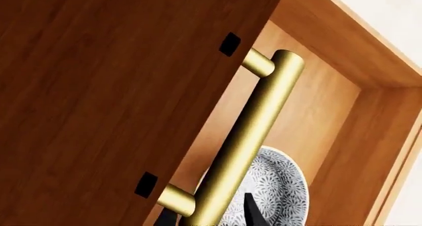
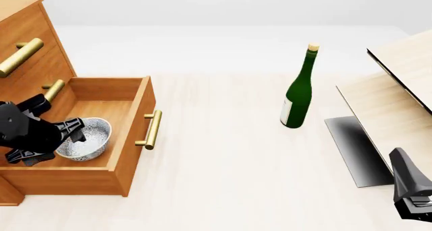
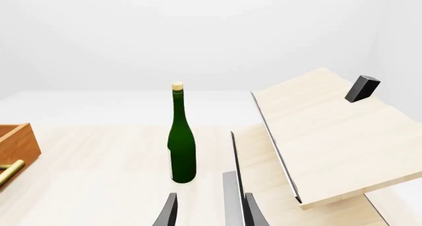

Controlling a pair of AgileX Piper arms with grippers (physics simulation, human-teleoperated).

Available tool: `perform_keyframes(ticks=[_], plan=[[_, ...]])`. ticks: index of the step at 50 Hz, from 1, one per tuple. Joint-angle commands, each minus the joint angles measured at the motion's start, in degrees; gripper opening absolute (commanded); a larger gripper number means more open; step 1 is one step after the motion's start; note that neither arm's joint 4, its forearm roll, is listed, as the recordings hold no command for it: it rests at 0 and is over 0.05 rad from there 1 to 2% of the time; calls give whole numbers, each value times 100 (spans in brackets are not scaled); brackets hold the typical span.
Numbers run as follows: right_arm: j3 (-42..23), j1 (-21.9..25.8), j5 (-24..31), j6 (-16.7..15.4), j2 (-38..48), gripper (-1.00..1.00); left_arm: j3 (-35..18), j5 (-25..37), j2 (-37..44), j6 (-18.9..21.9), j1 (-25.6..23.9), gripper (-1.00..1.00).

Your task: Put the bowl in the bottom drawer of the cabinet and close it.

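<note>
The orange-brown cabinet (image 2: 27, 44) stands at the far left with its bottom drawer (image 2: 128, 140) pulled out. On the drawer floor rests the speckled silvery bowl (image 2: 91, 138), upright, also seen in the left wrist view as the bowl (image 1: 280, 186). My left gripper (image 2: 76, 131) reaches into the drawer at the bowl's left rim. Its fingers (image 1: 250, 208) stand apart, so it is open; the bar of the drawer above partly hides them. The drawer's brass handle (image 2: 154, 130) faces right. My right gripper (image 2: 399, 163) hangs open and empty at the near right.
A green bottle (image 2: 298, 92) stands upright mid-table. A pale plywood structure (image 2: 398, 89) with a dark panel (image 2: 354, 147) fills the right side. The middle drawer's brass handle (image 1: 250, 137) crosses close in front of the left wrist camera.
</note>
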Motion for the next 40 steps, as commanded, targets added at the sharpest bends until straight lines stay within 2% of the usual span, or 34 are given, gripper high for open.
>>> perform_keyframes(ticks=[1, 13, 30, 40], plan=[[0, 0, 0, 0, 0, 100, 232, -64, -116, -79, -38, 100], [0, 0, 0, 0, 0, 100, 229, 19, -323, -78, -112, 100], [0, 0, 0, 1, 0, 100, 42, 531, -999, 311, 107, 100], [0, 0, 0, -1, 0, 100, 305, 835, -1722, 197, -195, 100]])
